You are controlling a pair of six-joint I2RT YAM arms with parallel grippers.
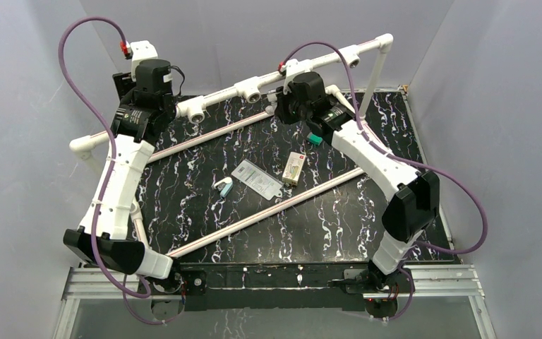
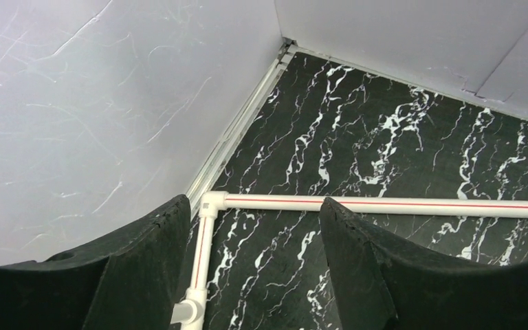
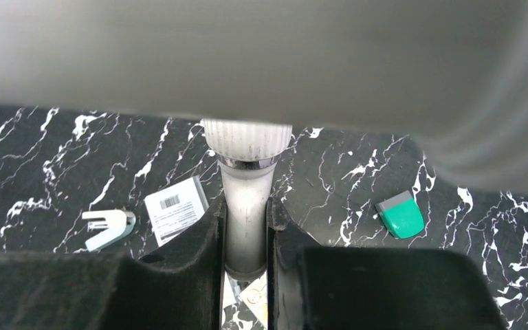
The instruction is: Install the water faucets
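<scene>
Desk: black with white veining, pale grey walls around it. Nearest the arm bases, one long thin pipe lies diagonally, near-left to far-right. Just beyond it, mid-desk, are three loose items in a row. Pale blue forked piece on the left, clear labelled packet in the middle, small box on the right. Box and packet are just beside each other. Second long pipe lies farther back on the left, roughly parallel to the first. Green-and-grey cap sits alone right of centre, close under the right arm's wrist.

Right gripper: far centre, up at the raised pipe rail. Jaws closed tight on the smooth white stem of a water faucet. The faucet's ribbed end, with a metal ring behind it, points away from the jaws and meets the blurred rail overhead. Knob hidden. Whether the end is seated in the rail I cannot tell. Tee sockets show on the rail left of this gripper, open ends facing near.

Left gripper: far left, above the desk's far-left corner. Jaws spread wide, nothing between them. Beneath them a red-striped pipe runs rightward from a white elbow, clear of the jaws.
</scene>
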